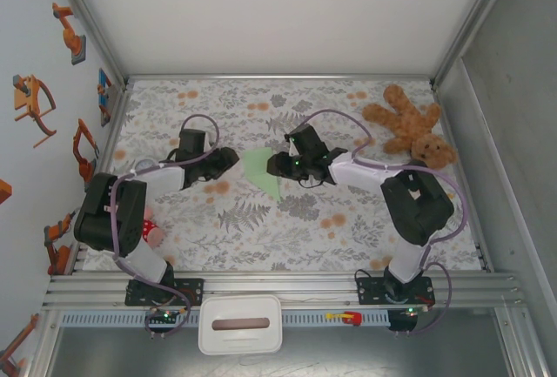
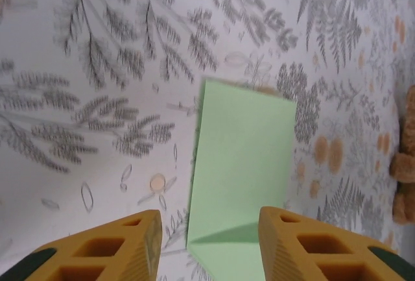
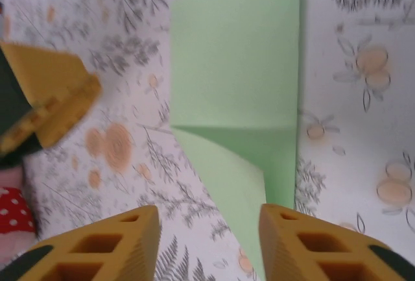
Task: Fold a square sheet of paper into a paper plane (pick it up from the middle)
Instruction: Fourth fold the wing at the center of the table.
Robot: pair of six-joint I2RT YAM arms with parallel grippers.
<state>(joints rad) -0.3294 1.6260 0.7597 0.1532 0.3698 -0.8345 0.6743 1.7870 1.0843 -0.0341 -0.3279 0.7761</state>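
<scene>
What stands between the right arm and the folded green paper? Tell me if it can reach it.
Probably yes: the right gripper hangs open just above the folded green paper, which lies uncovered on the table, with nothing between them.

The folded sheet of paper (image 1: 261, 171) is plain pale mint green. The desk (image 1: 261, 220) under it is white, patterned with grey fern leaves and pale orange blossoms. The teddy bear (image 1: 409, 126) is brown. The left fingers (image 2: 110, 248) and right fingers (image 3: 311, 242) are mustard yellow, turning dark green further back.
</scene>
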